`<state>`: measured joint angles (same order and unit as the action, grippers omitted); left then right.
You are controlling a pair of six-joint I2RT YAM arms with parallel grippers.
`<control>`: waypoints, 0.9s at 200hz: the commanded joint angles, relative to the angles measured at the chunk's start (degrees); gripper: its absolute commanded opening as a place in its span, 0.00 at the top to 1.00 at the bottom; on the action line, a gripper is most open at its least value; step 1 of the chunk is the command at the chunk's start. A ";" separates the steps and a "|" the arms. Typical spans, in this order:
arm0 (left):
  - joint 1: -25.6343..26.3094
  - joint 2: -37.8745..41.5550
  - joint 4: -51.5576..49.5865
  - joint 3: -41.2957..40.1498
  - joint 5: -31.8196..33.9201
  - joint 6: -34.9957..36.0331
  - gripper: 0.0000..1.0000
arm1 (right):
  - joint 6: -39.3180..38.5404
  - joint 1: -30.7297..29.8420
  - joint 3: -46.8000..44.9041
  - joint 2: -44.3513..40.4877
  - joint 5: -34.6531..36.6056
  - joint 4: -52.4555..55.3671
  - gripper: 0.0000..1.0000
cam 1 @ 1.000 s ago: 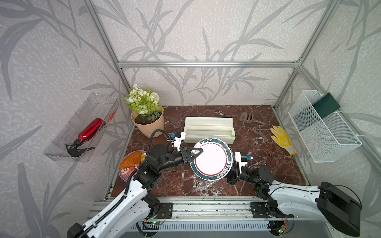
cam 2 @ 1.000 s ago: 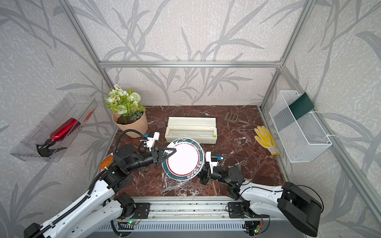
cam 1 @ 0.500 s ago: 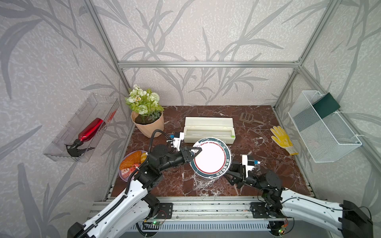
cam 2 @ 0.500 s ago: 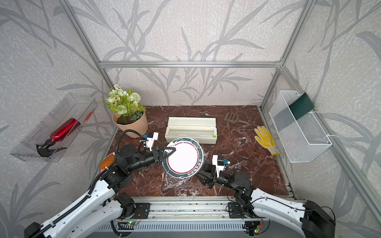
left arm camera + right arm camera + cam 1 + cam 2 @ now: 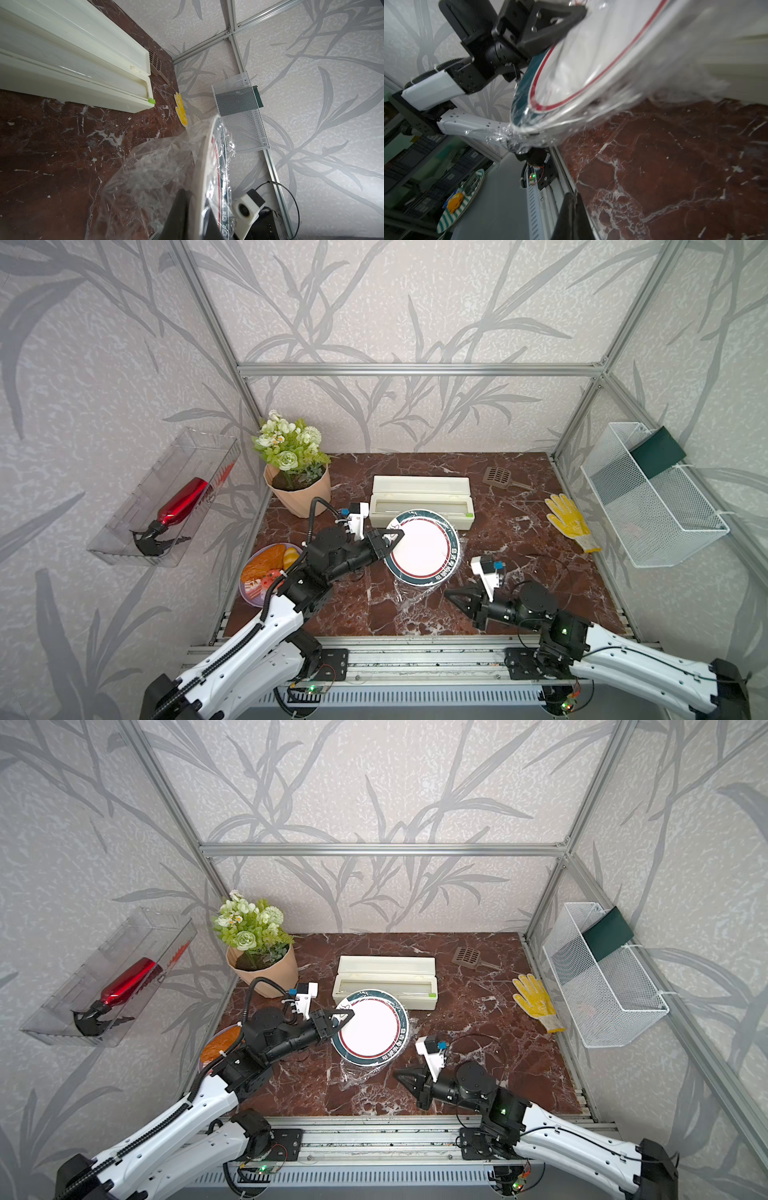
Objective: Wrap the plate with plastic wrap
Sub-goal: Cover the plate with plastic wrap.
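one arm holds the plate tilted while the film hangs loose

the left gripper is clamped tight on the left rim of the plate, holding it tilted up in front of the dispenser box, seemingly so the plastic wrap draped over its face can be tucked underneath. a crumpled tail of the film hangs above the marble table. the right gripper sits low, just beside that tail and apart from the plate, its jaws pressed together on nothing.
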<state>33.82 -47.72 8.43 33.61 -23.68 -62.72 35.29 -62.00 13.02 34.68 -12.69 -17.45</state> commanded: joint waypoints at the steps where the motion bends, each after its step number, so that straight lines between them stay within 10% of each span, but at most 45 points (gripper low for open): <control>1: 0.21 0.26 4.79 3.12 2.82 0.90 0.88 | 3.00 -4.56 5.02 6.37 -0.84 -11.74 1.00; 79: 0.30 1.19 2.25 4.45 9.24 3.30 0.89 | -7.71 -12.64 8.14 9.34 5.37 -13.26 1.00; 180: 1.05 1.59 5.53 2.38 7.55 -1.30 0.89 | -17.30 -14.36 10.84 31.05 19.56 -40.27 1.00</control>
<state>34.24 -47.33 8.84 35.53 -16.23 -61.89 21.85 -75.81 22.26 63.24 1.63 -47.13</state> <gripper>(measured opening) 0.112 0.044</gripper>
